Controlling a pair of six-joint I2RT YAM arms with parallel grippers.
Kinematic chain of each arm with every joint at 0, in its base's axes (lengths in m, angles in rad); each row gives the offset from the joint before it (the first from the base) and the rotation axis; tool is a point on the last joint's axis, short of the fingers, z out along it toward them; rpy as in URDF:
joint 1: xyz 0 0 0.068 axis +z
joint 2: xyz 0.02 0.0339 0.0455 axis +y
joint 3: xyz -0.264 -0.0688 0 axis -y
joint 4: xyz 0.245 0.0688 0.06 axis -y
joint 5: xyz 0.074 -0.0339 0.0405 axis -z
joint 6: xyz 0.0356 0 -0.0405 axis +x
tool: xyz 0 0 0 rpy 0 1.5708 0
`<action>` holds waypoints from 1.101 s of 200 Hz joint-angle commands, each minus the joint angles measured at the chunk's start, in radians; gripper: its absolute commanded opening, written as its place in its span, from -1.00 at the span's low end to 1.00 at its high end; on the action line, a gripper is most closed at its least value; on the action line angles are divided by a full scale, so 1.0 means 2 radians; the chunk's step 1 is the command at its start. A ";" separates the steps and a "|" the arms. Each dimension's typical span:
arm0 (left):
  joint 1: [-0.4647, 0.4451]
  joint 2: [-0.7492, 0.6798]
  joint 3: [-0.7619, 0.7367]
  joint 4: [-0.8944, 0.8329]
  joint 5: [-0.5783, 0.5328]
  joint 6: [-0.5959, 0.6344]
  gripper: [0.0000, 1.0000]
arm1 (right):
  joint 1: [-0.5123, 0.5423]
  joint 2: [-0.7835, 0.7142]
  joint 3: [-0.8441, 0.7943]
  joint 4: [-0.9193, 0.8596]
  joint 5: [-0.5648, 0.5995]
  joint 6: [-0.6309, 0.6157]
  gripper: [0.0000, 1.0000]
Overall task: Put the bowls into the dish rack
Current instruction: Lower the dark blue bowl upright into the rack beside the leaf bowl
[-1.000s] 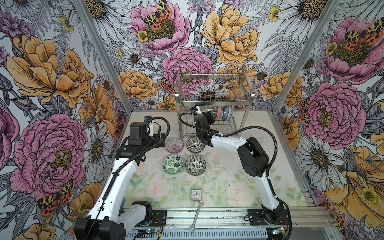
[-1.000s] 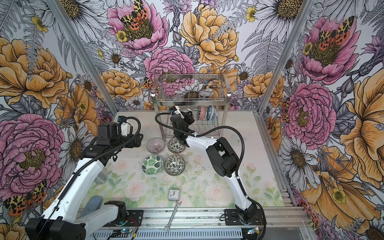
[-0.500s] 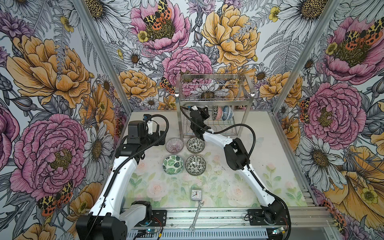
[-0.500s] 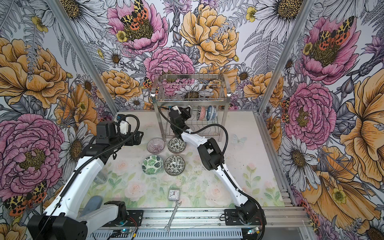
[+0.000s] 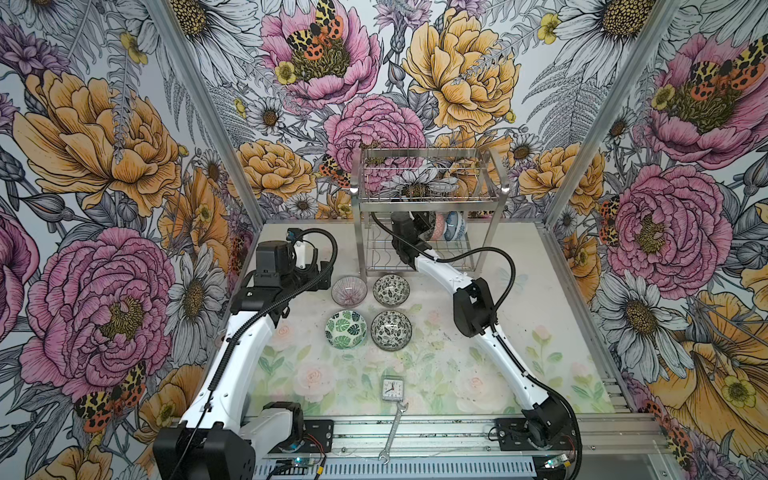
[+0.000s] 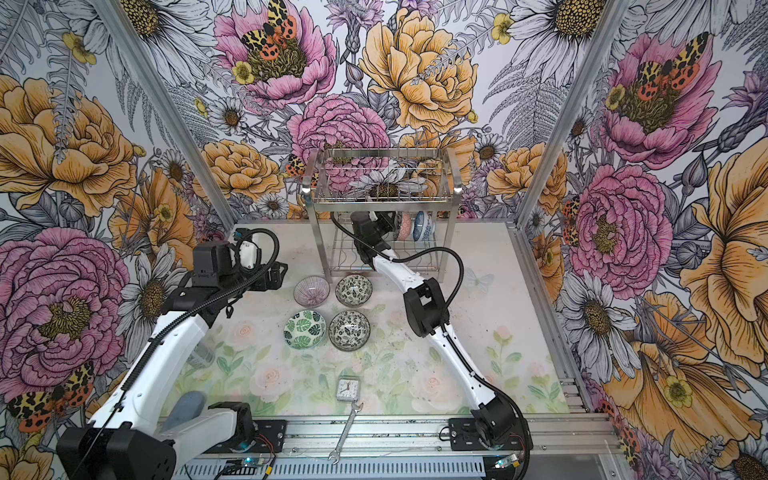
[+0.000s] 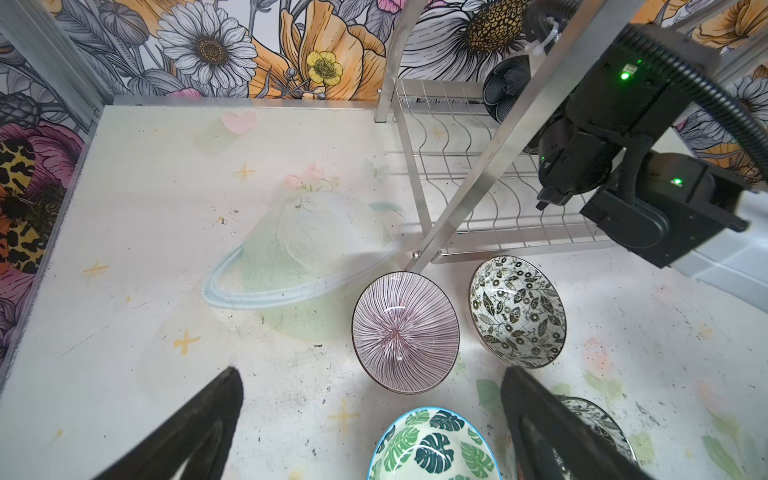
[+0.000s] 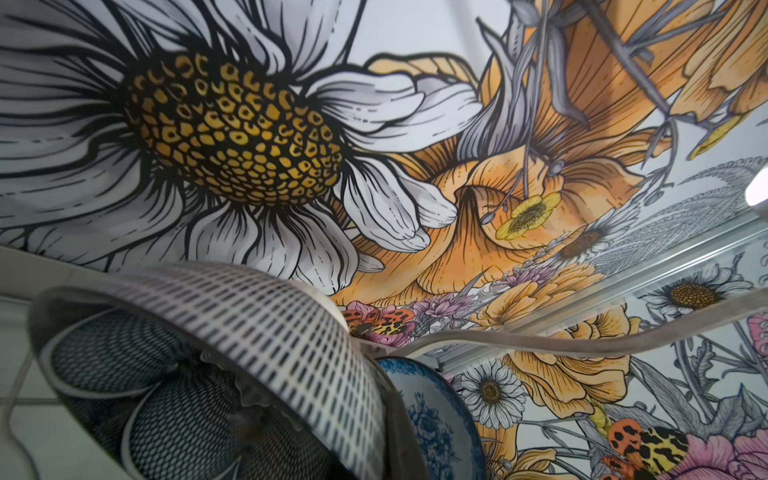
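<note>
Since a second ago the right gripper (image 5: pixel 422 218) has been carried from the front edge of the dish rack (image 5: pixel 428 202) deeper into its lower tier, and the arm has been stretched out behind it. Its jaws are closed on a dark bowl (image 8: pixel 257 332), which is held tilted on edge. The fingers themselves are hidden behind the bowl in the right wrist view. Near it, a pink bowl (image 5: pixel 437 228) and a blue-white bowl (image 5: pixel 454 226) are stood on edge in the same tier. The left gripper (image 7: pixel 370 432) is held with its fingers wide apart above the table (image 5: pixel 519 332), near a pink-striped bowl (image 7: pixel 405 330). Beside that one, in front of the rack, a floral bowl (image 5: pixel 391 289), a green leaf bowl (image 5: pixel 345 329) and a second floral bowl (image 5: pixel 391 330) are set upright in a square.
</note>
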 commanded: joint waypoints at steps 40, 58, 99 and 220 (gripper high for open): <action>0.004 -0.001 -0.007 0.010 0.003 0.002 0.97 | -0.008 0.000 0.022 -0.026 -0.002 0.058 -1.00; 0.002 -0.003 -0.008 0.008 -0.003 0.005 0.97 | -0.007 -0.002 0.021 -0.040 -0.008 0.068 -1.00; -0.008 -0.007 -0.009 0.003 -0.023 0.015 0.97 | 0.003 -0.005 0.020 -0.044 -0.017 0.074 -1.00; -0.027 -0.007 -0.010 -0.001 -0.048 0.026 0.97 | 0.021 -0.002 0.012 -0.074 -0.004 0.074 -1.00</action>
